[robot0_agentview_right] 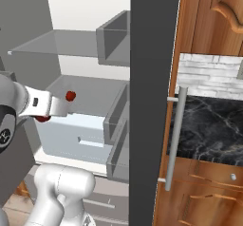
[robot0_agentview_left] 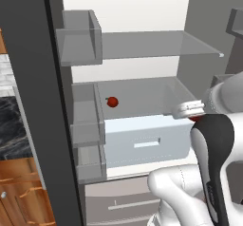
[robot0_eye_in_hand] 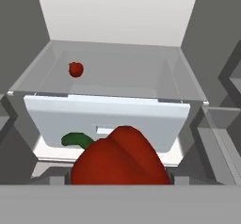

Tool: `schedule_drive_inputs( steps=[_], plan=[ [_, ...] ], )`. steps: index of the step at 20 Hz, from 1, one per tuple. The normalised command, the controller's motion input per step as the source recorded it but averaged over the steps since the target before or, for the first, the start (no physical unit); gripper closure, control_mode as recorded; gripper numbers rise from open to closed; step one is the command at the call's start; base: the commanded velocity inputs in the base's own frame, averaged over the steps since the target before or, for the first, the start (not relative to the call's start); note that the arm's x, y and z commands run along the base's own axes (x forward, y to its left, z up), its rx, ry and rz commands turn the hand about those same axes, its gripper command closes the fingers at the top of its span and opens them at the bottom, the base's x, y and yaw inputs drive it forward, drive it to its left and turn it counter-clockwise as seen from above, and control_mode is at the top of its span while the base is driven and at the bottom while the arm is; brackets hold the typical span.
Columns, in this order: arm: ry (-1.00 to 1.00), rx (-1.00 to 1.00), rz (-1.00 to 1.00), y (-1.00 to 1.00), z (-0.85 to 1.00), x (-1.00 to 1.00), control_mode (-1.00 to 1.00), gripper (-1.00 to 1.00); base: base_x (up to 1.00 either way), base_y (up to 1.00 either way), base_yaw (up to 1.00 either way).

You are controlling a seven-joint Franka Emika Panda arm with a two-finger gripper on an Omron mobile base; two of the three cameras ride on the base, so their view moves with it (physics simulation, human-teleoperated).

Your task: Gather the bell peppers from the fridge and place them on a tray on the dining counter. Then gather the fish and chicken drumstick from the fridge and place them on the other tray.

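The gripper [robot0_agentview_right: 47, 112] grasps a red bell pepper [robot0_eye_in_hand: 121, 158], big at the bottom of the hand view. Its jaws squeeze only the sides, so it could slip and drop. A small red tomato [robot0_agentview_left: 112, 101] waits on the fridge shelf [robot0_agentview_left: 142, 94], middle left.

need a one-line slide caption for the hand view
Red bell pepper held at the gripper, in front of the open fridge's white drawer; a small red tomato sits on the shelf behind.
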Motion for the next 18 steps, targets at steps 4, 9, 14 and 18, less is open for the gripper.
schedule_drive_inputs(
  steps=[4,9,14,18],
  plan=[
    [0.0,0.03,0.0,0.0,0.0,-0.1,-1.0,1.0,0.0,0.0,0.0],
    [0.0,0.01,0.0,-0.03,0.0,-0.01,-1.0,1.0,0.0,0.0,0.0],
    [0.0,0.0,0.0,-0.01,0.0,0.0,-1.0,1.0,0.0,0.0,0.0],
    [0.0,0.0,0.0,0.0,0.0,0.0,-1.0,1.0,0.0,0.0,0.0]
  ],
)
